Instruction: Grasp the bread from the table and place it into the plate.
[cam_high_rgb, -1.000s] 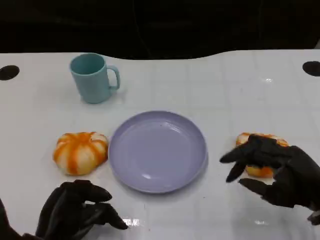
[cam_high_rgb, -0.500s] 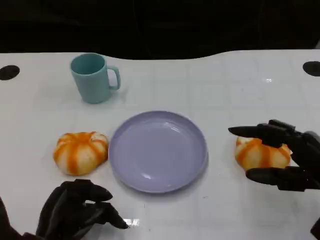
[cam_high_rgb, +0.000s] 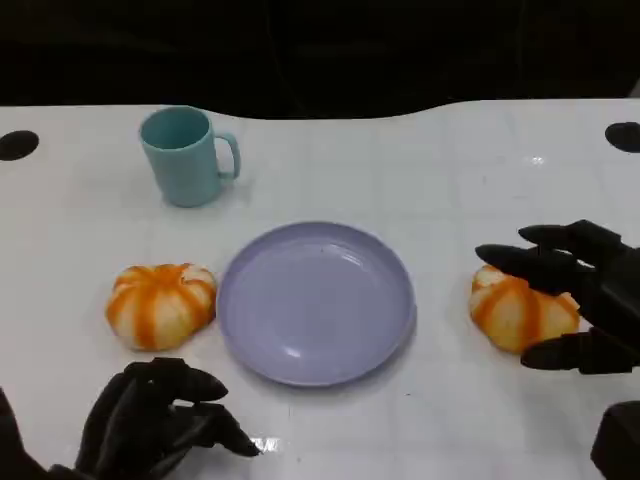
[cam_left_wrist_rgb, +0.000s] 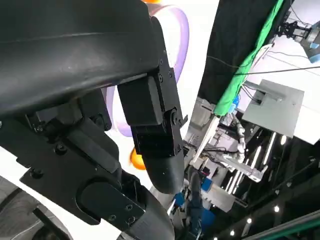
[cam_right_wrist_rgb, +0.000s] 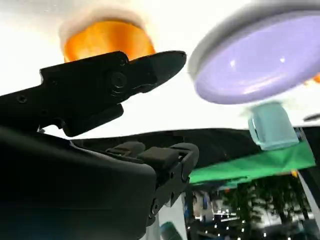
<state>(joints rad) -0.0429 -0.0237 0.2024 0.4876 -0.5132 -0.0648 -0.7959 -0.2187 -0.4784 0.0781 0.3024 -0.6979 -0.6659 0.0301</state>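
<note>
Risk first: our right hand (cam_high_rgb: 580, 300) is over the right bread (cam_high_rgb: 522, 311) without clamping it, so if we close off-centre the bun could squirt sideways or get pushed away from the plate (cam_high_rgb: 316, 302). Fingers are spread wide above it, holding nothing; contact we can't tell. Left hand (cam_high_rgb: 155, 420) sits curled near the table edge, empty. Bread rests on the table, right of the plate.

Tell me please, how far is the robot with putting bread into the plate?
Done: nothing; the purple plate holds no bread. In hand: the right robot hand is over the right bread with fingers apart. Left: gripping, lifting, placing. The left bread lies untouched.
</note>
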